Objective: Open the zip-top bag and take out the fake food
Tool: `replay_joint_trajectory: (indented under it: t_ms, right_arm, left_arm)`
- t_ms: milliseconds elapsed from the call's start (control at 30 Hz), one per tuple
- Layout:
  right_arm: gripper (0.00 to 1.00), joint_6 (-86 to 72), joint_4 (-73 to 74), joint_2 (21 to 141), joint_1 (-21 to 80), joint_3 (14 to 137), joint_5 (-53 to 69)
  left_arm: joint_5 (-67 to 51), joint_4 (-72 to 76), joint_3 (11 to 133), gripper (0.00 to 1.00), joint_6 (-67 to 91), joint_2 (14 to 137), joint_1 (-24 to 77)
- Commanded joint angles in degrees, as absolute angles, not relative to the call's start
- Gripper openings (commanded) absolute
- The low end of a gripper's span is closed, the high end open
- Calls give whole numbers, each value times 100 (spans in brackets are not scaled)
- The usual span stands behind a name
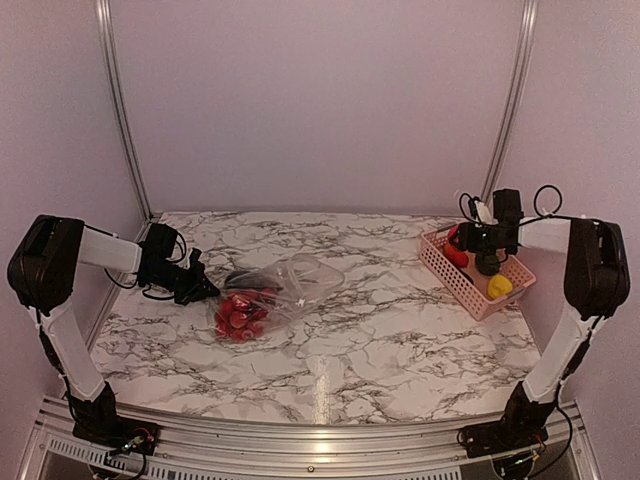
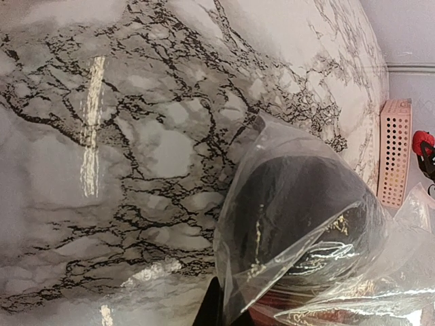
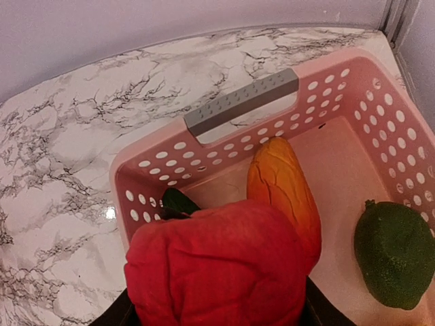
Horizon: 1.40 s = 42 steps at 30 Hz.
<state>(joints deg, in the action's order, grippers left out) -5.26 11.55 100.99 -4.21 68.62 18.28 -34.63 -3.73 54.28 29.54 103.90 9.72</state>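
As left pincer clamps bag, red food beside

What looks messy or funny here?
Nothing is spilled or broken. The zip-top bag lies crumpled, pinched by the left gripper, red fake food bunched at one end. The right gripper holds a red piece over the pink basket.

Illumination even, soft, pink-tinted. Overhead glare streaks the table; bag plastic glints. Shadows faint. Close-up red fake food slightly soft.
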Motion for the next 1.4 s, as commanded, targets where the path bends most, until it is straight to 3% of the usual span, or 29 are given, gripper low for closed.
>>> replay_joint_trajectory:
  t_ms: [0, 200, 367, 633, 933, 1067, 1367]
  right_arm:
    - [56, -404, 1313, 10441, -461, 7396, 1083]
    - [73, -288, 1498, 10833, -521, 7961, 882]
    - [81, -116, 1747, 10876, -523, 8278, 792]
    - [73, -22, 1701, 10337, -245, 8112, 1893]
    - [66, 177, 1255, 9719, 1368, 7446, 3431]
    - [55, 219, 1258, 9669, 2018, 7451, 3837]
    - [45, 256, 1258, 10220, 3132, 7624, 4435]
  left_arm:
    - [-3314, -601, 5527, 0, 2903, 10441, 932]
    - [-3316, -671, 5579, 0, 2851, 10458, 932]
    - [-3323, -677, 5591, 0, 2817, 10435, 933]
    - [-3388, -627, 5581, 0, 2788, 10417, 940]
    - [-3470, -493, 5536, 0, 2786, 10358, 958]
    - [-3512, -456, 5546, 0, 2804, 10324, 982]
    - [-3593, -356, 5593, 0, 2851, 10262, 1067]
